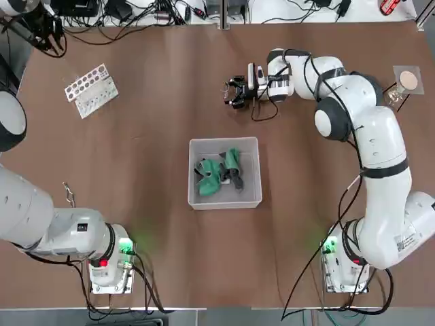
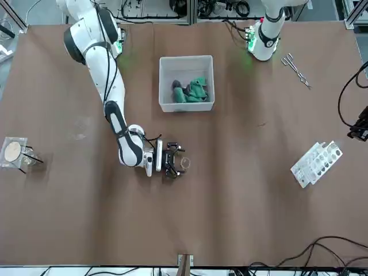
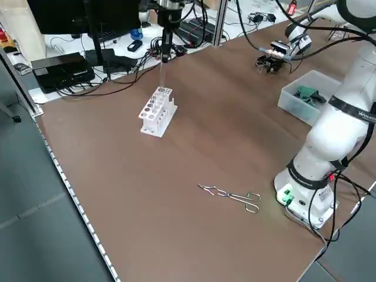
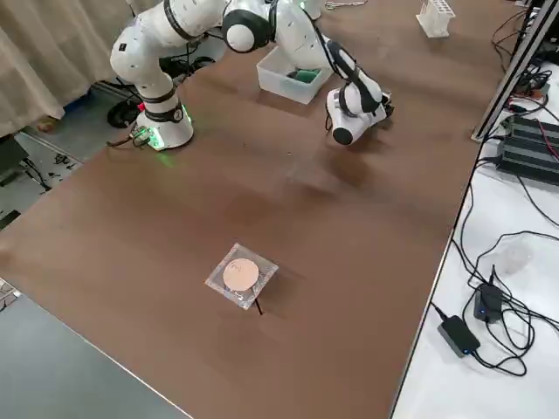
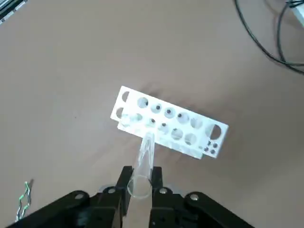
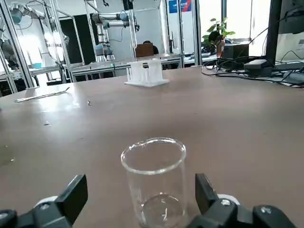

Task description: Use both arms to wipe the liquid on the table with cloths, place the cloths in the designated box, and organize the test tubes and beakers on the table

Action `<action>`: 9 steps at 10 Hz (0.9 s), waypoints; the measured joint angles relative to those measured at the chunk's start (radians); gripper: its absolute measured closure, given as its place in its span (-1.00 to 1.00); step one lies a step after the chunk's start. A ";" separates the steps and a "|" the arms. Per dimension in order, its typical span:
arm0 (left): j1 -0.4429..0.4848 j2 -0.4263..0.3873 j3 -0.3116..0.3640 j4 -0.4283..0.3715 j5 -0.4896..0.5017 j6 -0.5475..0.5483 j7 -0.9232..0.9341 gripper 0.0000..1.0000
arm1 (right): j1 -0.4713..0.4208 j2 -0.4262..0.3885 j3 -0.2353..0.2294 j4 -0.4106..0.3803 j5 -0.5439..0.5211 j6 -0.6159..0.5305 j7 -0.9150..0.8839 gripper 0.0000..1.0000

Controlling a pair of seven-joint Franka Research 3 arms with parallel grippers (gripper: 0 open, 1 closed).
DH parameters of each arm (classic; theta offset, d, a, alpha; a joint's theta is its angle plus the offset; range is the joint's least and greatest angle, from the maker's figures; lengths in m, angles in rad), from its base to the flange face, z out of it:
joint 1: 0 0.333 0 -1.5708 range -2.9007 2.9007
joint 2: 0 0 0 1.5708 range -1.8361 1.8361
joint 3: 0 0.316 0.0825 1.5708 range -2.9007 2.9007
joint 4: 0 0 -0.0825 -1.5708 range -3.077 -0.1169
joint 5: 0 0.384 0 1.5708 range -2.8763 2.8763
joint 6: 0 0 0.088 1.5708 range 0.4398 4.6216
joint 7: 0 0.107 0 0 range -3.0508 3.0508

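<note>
On the brown surface [image 1: 136,224], far side from the bases: the right end effector [image 1: 236,92] lies low and level, its fingers spread wide to either side of a clear glass beaker [image 6: 154,183] without touching it.
Beaker: upright on the surface between the two right fingertips [image 6: 73,197], with open gaps on both sides in the right wrist view; in the front view it shows as a small clear ring [image 2: 184,163] just past the black fingers.
Left end effector [image 5: 141,183]: high above the white rack, fingers clenched on a clear test tube [image 5: 144,161] that hangs straight down over the rack's holes; in the left side view the tube [image 3: 161,73] ends just above the rack.
Rack [image 1: 91,89]: white block with round holes, at the robot's far left, well apart from the box.
Box [image 1: 197,197]: translucent white bin at the middle of the surface, between the two arm bases and the right end effector.
Cloths [image 1: 217,173]: green rags with dark patches, bunched together inside the box.
Tongs [image 3: 232,195]: metal, lying flat near the left arm's base.
Wire stand [image 4: 242,277]: with a round pale disc on top, at the robot's far right edge, well apart from everything else.
</note>
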 joint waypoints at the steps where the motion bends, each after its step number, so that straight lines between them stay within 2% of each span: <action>1: 0.001 0.002 0.016 -0.021 -0.001 0.030 0.026 0.58 | 0.006 0.001 0.000 0.002 0.025 0.001 0.000 -0.99; 4: 0.001 0.025 0.021 -0.034 -0.004 0.085 0.043 0.58 | 0.046 0.004 0.000 0.002 0.109 0.004 0.001 -0.94; 6: 0.000 0.047 0.020 -0.035 -0.026 0.090 0.043 0.58 | 0.053 0.005 -0.001 0.003 0.113 0.007 0.003 -0.72; 8: -0.001 0.062 0.018 -0.036 -0.029 0.091 0.043 0.58 | 0.053 0.006 -0.005 0.004 0.115 0.026 0.004 -0.01; 9: -0.003 0.066 0.018 -0.036 -0.029 0.092 0.043 0.58 | 0.053 0.006 -0.005 0.004 0.115 0.028 0.005 0.02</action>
